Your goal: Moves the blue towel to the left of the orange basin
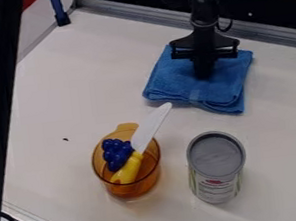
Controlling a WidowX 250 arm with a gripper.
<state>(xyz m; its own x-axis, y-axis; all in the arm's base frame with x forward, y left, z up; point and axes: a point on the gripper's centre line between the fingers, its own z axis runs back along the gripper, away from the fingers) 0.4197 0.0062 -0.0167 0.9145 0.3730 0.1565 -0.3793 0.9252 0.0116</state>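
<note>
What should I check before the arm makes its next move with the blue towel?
1. Gripper over the blue towel: ok.
2. Towel folded and lying flat: ok.
3. Towel firmly gripped: cannot tell.
4. Towel left of the orange basin: not ok, it's beyond the basin, to the right in view.
5. Low, straight path to the goal clear: probably not ok, the toy knife juts over the rim toward the towel.
6. Can upright: ok.
</note>
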